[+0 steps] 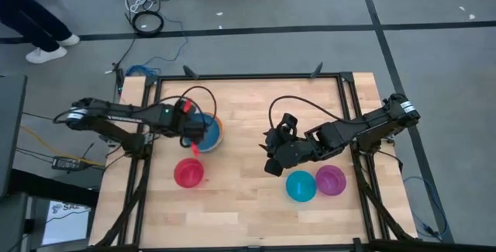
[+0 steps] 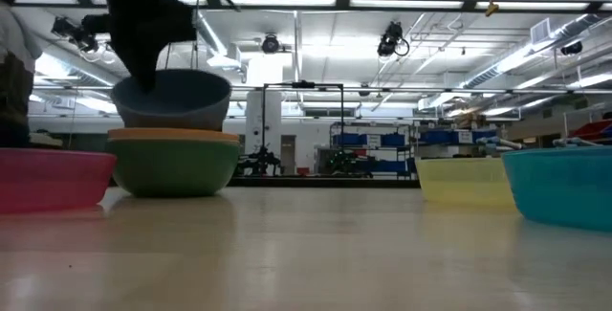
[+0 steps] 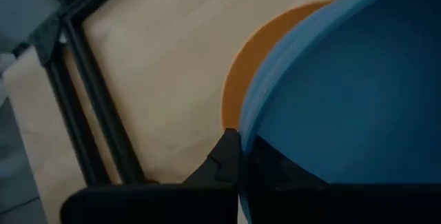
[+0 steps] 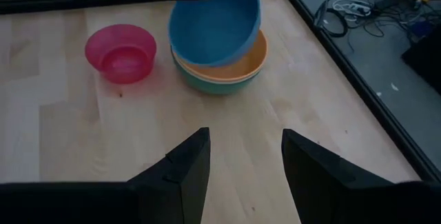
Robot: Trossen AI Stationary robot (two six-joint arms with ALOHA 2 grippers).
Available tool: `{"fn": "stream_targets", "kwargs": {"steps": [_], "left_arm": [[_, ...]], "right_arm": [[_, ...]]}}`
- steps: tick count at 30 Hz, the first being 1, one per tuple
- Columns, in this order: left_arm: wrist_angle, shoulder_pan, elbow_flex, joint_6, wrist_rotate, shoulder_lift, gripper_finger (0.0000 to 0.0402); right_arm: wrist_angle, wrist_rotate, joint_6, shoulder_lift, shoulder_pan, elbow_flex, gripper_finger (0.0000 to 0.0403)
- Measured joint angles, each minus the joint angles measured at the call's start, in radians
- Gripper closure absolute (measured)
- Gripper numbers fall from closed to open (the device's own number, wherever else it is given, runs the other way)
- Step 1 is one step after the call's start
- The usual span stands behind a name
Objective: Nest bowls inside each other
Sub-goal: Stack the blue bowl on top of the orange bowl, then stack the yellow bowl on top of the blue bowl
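Observation:
A blue bowl (image 4: 215,21) hangs tilted over an orange bowl (image 4: 238,64) that sits nested in a green bowl (image 2: 172,167) at the table's left middle. My left gripper (image 1: 194,137) is shut on the blue bowl's rim. A red bowl (image 1: 188,173) stands on the table nearer the front edge. Teal (image 1: 301,186) and purple (image 1: 331,180) bowls stand side by side at the right front, and the low view shows a yellow bowl (image 2: 464,179). My right gripper (image 4: 244,162) hovers open above the table's middle, holding nothing. My left gripper pinches the blue bowl's rim (image 3: 256,117) on its side toward the table's left, one finger (image 3: 224,158) outside the wall and one inside. The fingers slant down from the left. The bowl hangs tilted over the orange bowl; whether its bottom touches, I cannot tell.
A black metal frame (image 1: 248,76) borders the wooden table. Bare wood (image 1: 240,205) lies between the red bowl and the teal bowl and along the front. Cables lie on the floor beyond the far edge, and a person's feet (image 1: 46,50) show at the far left.

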Motion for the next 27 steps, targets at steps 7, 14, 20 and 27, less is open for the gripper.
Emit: {"fn": "stream_targets", "kwargs": {"steps": [7,14,20,27], "left_arm": [[0.049,0.016,-0.042,0.006,0.014,0.0,0.0375],[0.053,0.015,-0.04,0.003,0.029,0.0,0.0313],[0.064,0.015,-0.039,0.002,0.05,0.0,0.0264],[0.064,-0.045,0.128,0.047,0.066,-0.005,0.0254]], "right_arm": [[0.0,0.0,0.001,0.0,0.0,0.0,0.0237],[-0.001,0.0,0.003,0.0,0.0,0.0,0.0237],[-0.004,0.0,0.006,0.0,0.0,0.0,0.0237],[-0.285,-0.002,0.233,-0.001,-0.022,-0.021,0.0237]]}}
